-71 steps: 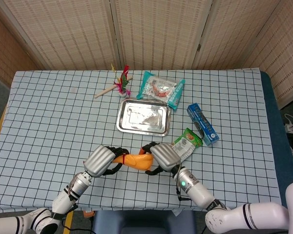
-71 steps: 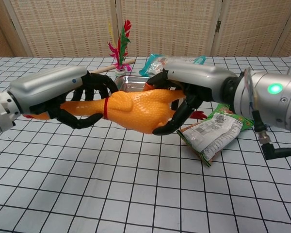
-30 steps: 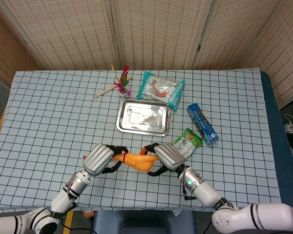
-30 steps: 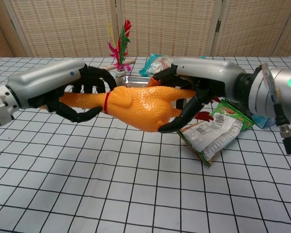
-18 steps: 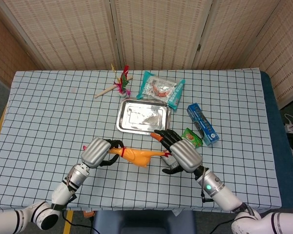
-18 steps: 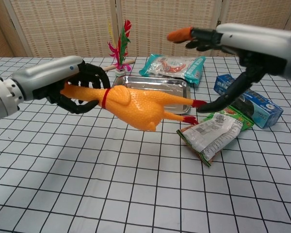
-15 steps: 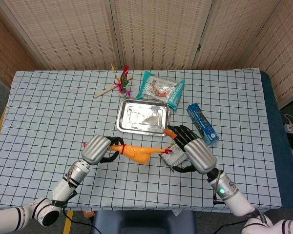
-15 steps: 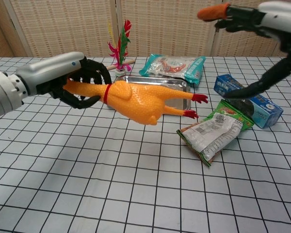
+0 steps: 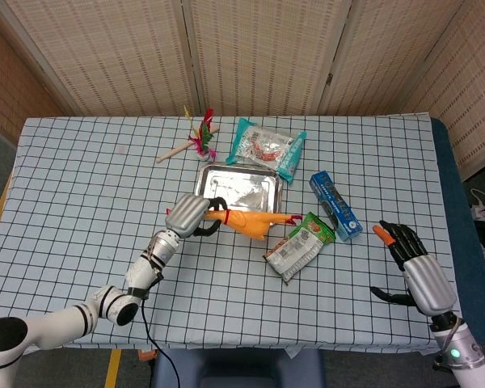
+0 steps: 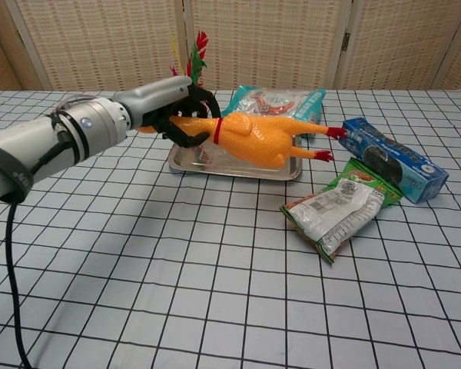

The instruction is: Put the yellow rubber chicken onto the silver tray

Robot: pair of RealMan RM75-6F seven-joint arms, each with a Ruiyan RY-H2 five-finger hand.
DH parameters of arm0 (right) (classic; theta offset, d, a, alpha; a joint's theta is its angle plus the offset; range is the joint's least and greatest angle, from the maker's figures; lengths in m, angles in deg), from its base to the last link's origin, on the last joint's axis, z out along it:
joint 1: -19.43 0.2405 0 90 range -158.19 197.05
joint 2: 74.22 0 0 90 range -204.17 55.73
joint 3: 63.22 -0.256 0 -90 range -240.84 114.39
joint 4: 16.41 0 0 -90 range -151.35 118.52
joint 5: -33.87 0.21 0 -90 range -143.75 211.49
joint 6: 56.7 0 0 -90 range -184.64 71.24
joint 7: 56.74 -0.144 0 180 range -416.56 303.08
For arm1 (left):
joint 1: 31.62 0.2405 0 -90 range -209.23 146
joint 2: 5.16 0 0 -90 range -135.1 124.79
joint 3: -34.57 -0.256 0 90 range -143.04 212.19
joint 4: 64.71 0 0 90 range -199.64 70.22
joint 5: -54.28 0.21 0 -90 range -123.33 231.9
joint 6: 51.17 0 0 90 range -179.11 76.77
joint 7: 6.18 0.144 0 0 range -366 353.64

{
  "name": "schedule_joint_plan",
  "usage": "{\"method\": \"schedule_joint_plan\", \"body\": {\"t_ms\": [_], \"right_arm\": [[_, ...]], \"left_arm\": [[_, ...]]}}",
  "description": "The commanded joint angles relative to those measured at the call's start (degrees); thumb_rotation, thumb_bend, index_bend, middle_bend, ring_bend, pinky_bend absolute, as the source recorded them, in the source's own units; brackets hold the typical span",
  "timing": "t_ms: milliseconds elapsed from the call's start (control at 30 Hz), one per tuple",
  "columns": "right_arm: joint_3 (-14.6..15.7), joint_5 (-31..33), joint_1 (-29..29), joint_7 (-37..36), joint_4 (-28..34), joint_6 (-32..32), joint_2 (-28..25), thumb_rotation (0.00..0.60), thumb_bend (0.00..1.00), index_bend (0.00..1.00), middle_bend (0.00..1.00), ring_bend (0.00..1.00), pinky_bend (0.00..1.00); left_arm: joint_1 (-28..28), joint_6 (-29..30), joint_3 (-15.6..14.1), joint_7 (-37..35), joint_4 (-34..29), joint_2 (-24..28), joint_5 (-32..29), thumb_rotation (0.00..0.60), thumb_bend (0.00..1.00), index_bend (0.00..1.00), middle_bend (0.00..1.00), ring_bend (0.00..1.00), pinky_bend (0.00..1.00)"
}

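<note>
One hand is doing the carry: left hand [image 10: 180, 108] grips the yellow rubber chicken [image 10: 261, 138] at the neck/head end, just left of its red neck band, and holds it in the air over the silver tray [image 9: 263, 182], body hanging over the tray's near edge in the head view. Long axis is roughly level and runs left-right across the bench [image 9: 81, 202]: head end in the hand on the left, red feet pointing right toward the blue box [image 10: 396, 157]. Judging by the chest view the chicken isn't touching the tray yet, so the transport looks mostly done; what's left is lower, let go, pull the hand out. It probably needs a nudge further back first, since the feet end overhangs the tray's right rim and the body sits at the front edge. Behind the tray: feather toy on a stick [image 9: 196, 139] and a teal snack packet [image 9: 267, 147]. Right of the tray: green-and-white snack pouch [image 10: 339, 206] lying flat, then the blue box. Far right, right hand [image 9: 416, 273] is off near the bench edge, well clear of everything, fingers spread, holding nothing.
</note>
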Motion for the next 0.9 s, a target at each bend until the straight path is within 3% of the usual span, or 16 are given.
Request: {"method": "schedule_joint_plan", "body": {"t_ms": [33, 167, 233, 367, 400, 467, 500, 567, 633, 900], "right_arm": [[-0.87, 1.30, -0.10, -0.53, -1.07, -1.45, -0.28, 0.600, 0.06, 0.00, 0.00, 0.00, 0.00], [-1.82, 2.81, 0.05, -1.61, -2.32, -3.61, -0.21, 0.600, 0.06, 0.00, 0.00, 0.00, 0.00], [-2.18, 3.06, 0.12, -2.12, -2.78, -4.25, 0.01, 0.600, 0.06, 0.00, 0.00, 0.00, 0.00], [-2.42, 1.81, 0.05, -3.81, -3.60, -4.39, 0.60, 0.600, 0.06, 0.00, 0.00, 0.00, 0.00], [-2.44, 1.39, -0.06, -3.86, -3.69, -4.26, 0.64, 0.600, 0.06, 0.00, 0.00, 0.00, 0.00], [-2.43, 0.73, -0.37, -3.65, -3.71, -3.91, 0.65, 0.600, 0.06, 0.00, 0.00, 0.00, 0.00], [-2.39, 0.63, -0.51, -3.68, -3.62, -3.93, 0.57, 0.600, 0.06, 0.00, 0.00, 0.00, 0.00], [-2.34, 0.51, -0.78, -3.82, -3.48, -4.08, 0.35, 0.600, 0.06, 0.00, 0.00, 0.00, 0.00], [-2.29, 0.54, -1.04, -3.92, -3.30, -4.32, 0.10, 0.600, 0.06, 0.00, 0.00, 0.00, 0.00], [-2.34, 0.44, -1.92, -4.26, -2.96, -4.47, -0.29, 0.600, 0.06, 0.00, 0.00, 0.00, 0.00]], "left_arm": [[-7.53, -4.93, 3.28, -7.06, 14.17, -7.97, -1.05, 0.600, 0.67, 0.82, 0.75, 0.59, 0.69], [-11.06, -7.39, 3.10, -12.78, 24.19, -12.07, -0.34, 0.600, 0.66, 0.80, 0.74, 0.59, 0.69], [-12.02, -8.45, 2.00, -15.93, 27.07, -12.96, 0.93, 0.600, 0.63, 0.74, 0.72, 0.58, 0.69], [-13.50, -10.45, -0.48, -21.68, 32.49, -14.88, 3.22, 0.600, 0.54, 0.37, 0.52, 0.48, 0.65], [-13.78, -11.09, -1.06, -23.51, 33.42, -15.20, 3.67, 0.600, 0.53, 0.34, 0.50, 0.46, 0.64], [-14.27, -12.41, -1.92, -26.77, 34.20, -15.23, 4.35, 0.600, 0.48, 0.08, 0.25, 0.27, 0.50], [-14.48, -12.62, -2.22, -27.90, 34.52, -15.18, 4.66, 0.600, 0.45, 0.01, 0.13, 0.16, 0.41], [-14.91, -11.90, -2.92, -29.20, 35.90, -15.32, 5.50, 0.600, 0.43, 0.00, 0.03, 0.04, 0.27], [-15.18, -10.69, -3.30, -29.94, 37.14, -15.64, 5.99, 0.600, 0.40, 0.00, 0.00, 0.00, 0.19], [-15.79, -7.54, -3.76, -30.83, 36.95, -14.53, 6.62, 0.600, 0.39, 0.00, 0.00, 0.00, 0.12]]}}
